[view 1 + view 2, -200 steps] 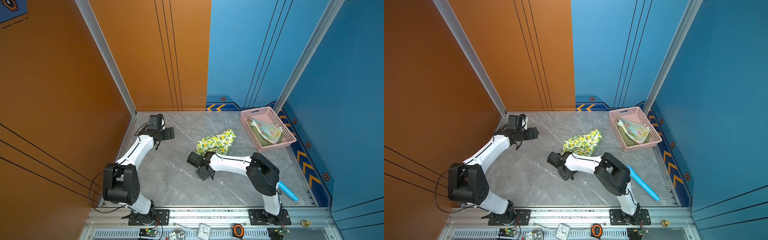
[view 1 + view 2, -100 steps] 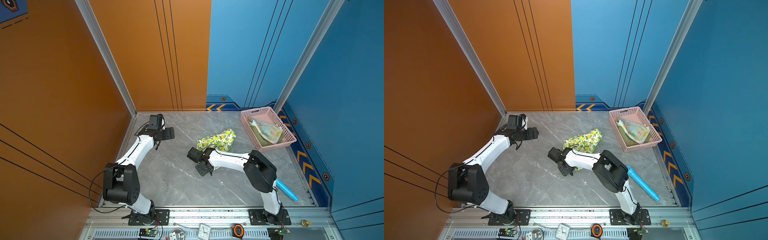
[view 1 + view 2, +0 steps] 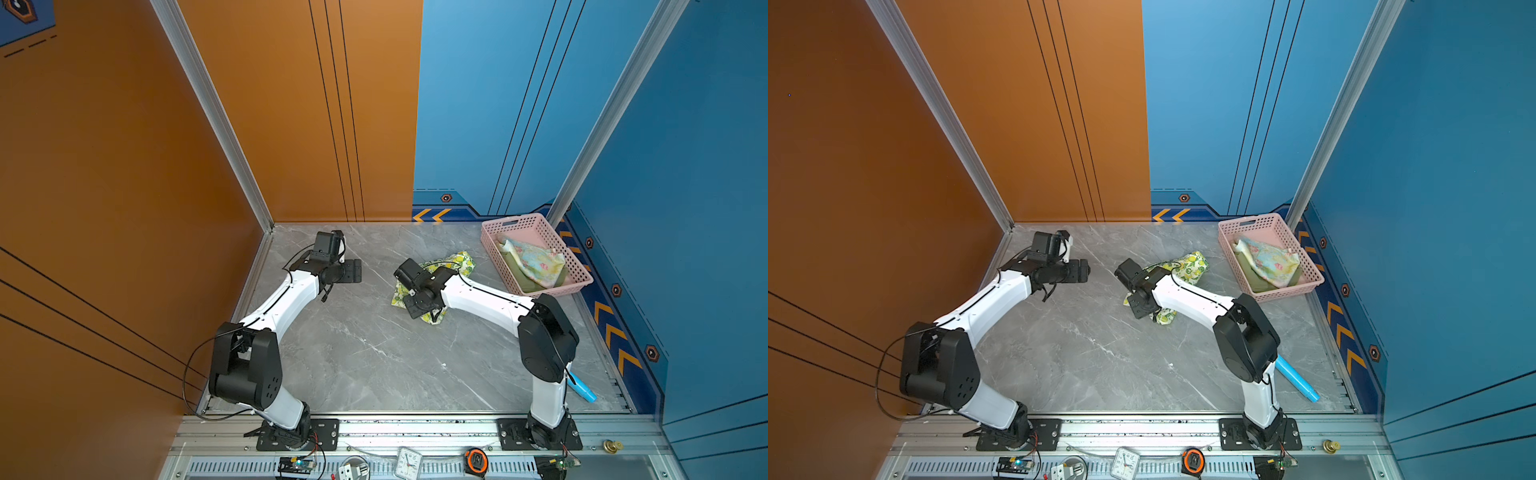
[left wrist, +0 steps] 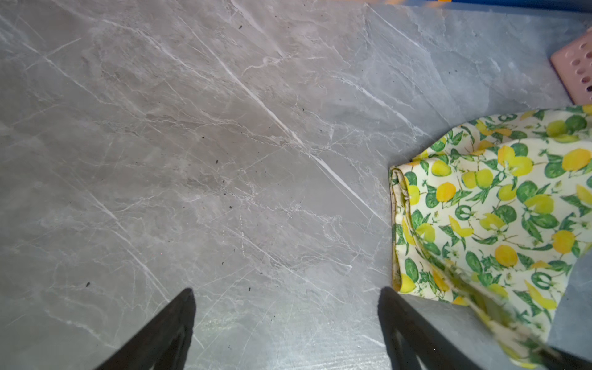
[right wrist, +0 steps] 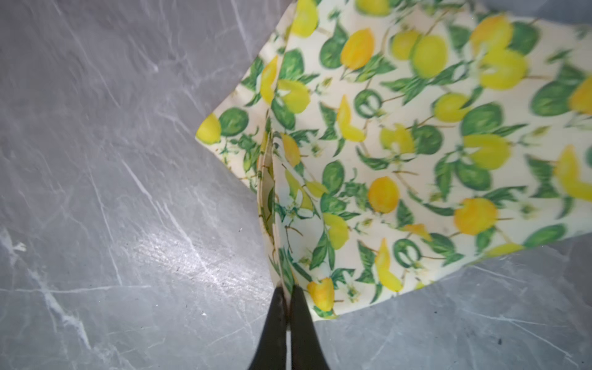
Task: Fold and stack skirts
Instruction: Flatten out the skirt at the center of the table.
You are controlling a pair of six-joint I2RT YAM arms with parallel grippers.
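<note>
Right pincer [image 5: 288, 290] tight on lemon skirt [image 5: 416, 144] edge, open tabletop [image 5: 96, 192] alongside

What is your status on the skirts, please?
Right gripper shut on lemon skirt edge. Left gripper open, empty, clear of it. Floral skirt atop olive skirt in pink basket. Nothing seen blocking.

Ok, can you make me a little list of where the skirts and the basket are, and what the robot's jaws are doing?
lemon skirt: lying on the grey table, one edge pinched
right jaws: shut on the lemon skirt's edge
left jaws: open, empty, over bare table
pink basket: far right corner of the table
flowery skirt: in the pink basket, on top
olive skirt: in the pink basket, underneath the flowery skirt
</note>
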